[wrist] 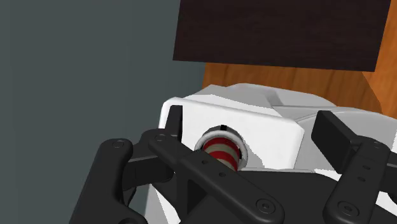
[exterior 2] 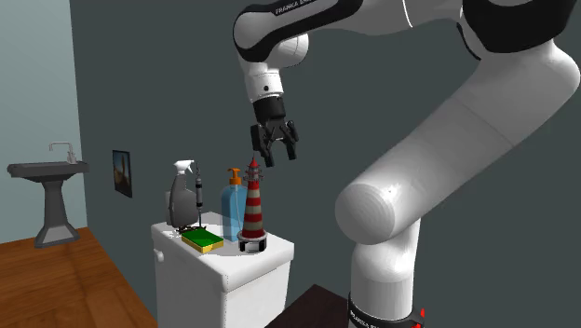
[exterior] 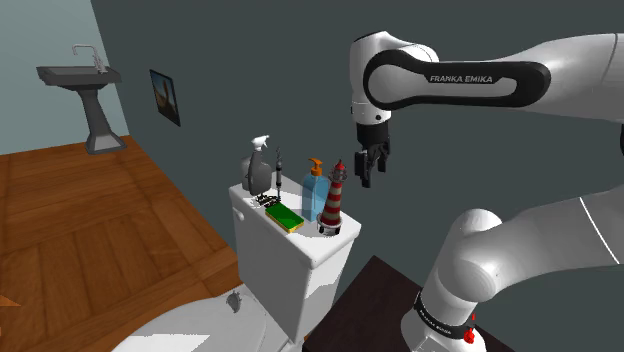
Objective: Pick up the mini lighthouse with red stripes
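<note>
Holds the fingers [wrist: 340, 137] spread wide, with nothing clasped between them. Hangs with the black gripper [exterior 2: 275, 151] pointing down, off to the right of the top of the mini lighthouse [exterior 2: 252, 210], without contact. Looks in the wrist view down on the red and white stripes, between the two fingers but apart from both. Finds the lighthouse upright on its dark round base, on the lid of a white toilet tank [exterior 2: 200, 284], at the end of the lid nearest to the arm. Just beside it, to the shoulder view's left, a blue soap dispenser [exterior: 314, 192] with an orange pump. Then a green sponge [exterior: 286, 216] with a yellow underside, lying flat on the lid. Behind the sponge a grey spray bottle [exterior: 256, 165] and a thin dark upright thing [exterior: 278, 172], too small to name. Farther off, on the dark wall [exterior: 250, 70], a small framed picture [exterior: 165, 97]. At the paler wall a grey pedestal sink [exterior: 88, 85], over a wooden floor [exterior: 90, 230].
</note>
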You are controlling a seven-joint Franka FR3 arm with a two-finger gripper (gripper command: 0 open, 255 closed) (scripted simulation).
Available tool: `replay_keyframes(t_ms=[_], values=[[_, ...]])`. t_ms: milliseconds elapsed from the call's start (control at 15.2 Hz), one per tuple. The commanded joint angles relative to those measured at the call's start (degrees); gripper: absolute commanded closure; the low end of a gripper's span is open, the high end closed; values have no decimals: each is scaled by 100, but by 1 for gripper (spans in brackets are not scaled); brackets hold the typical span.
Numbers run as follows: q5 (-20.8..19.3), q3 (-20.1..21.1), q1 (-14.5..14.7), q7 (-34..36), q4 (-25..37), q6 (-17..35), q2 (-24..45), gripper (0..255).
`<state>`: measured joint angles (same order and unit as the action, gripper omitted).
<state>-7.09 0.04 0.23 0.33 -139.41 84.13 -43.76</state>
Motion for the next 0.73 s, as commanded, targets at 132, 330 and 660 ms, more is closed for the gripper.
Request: replay_keyframes(t_ms=[132, 330, 660], values=[[202, -272, -21, -218, 599, -114, 750, 0], [575, -663, -24, -579, 1550, -397, 1863, 0], [1206, -1127, -73, -1114, 2955, -995, 3391, 0]])
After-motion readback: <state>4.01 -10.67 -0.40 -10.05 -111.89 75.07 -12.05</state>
